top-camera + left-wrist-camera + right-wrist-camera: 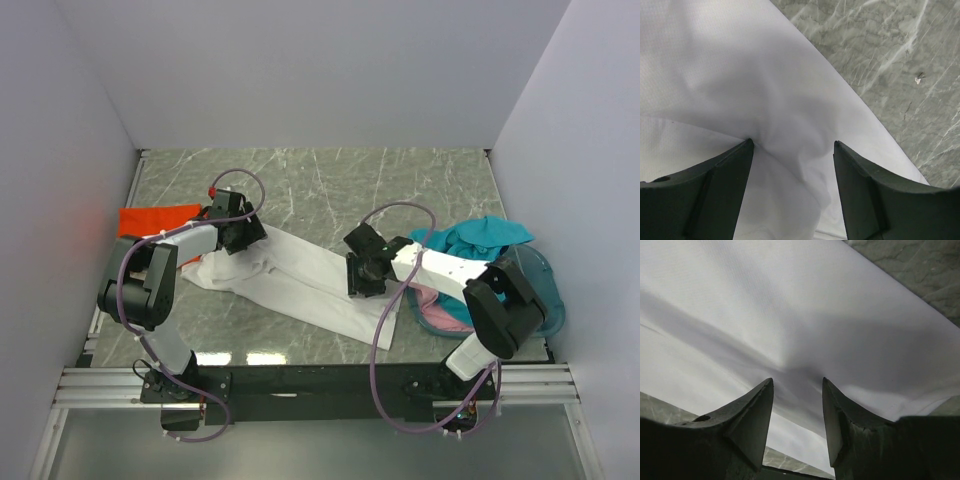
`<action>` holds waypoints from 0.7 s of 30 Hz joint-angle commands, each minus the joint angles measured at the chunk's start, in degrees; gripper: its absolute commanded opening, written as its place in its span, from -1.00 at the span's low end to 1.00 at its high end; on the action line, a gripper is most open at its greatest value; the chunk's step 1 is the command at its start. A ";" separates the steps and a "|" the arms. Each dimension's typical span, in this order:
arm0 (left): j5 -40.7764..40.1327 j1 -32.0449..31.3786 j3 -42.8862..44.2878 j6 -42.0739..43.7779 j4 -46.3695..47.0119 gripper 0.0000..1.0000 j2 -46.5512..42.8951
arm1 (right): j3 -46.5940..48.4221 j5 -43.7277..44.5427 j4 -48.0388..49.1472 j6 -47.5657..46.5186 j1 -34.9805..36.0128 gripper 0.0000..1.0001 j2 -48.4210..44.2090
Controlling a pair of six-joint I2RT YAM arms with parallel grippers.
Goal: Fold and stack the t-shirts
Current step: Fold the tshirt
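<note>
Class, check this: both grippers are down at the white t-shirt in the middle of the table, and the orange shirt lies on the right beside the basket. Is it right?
No. The orange shirt lies on the left, behind the left arm, far from the basket; the top external view shows it.

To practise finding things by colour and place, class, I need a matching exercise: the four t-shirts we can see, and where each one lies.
Things:
1. white t-shirt
2. orange t-shirt
3. teal t-shirt
4. pink t-shirt

Places:
A. left edge of the table
B. heaped at the far side of the basket
C. spread across the middle
D. at the basket's near side

Pairs: 1-C, 2-A, 3-B, 4-D.
</note>
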 commanded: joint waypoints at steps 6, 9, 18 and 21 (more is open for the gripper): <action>0.63 0.11 -3.00 1.46 -4.14 0.46 3.43 | -0.42 -3.28 -2.15 -0.05 0.33 0.01 -3.67; 0.72 0.11 -3.17 1.64 -4.14 0.46 3.52 | 0.02 -3.98 -3.47 -0.40 0.42 0.01 -4.72; 0.72 0.11 -3.35 1.55 -4.14 0.46 3.96 | -1.20 -8.02 -6.11 -2.25 1.38 0.01 -5.34; 0.72 0.11 -3.26 1.46 -4.14 0.46 3.87 | -2.79 -8.20 -6.37 -2.16 1.91 0.00 -5.60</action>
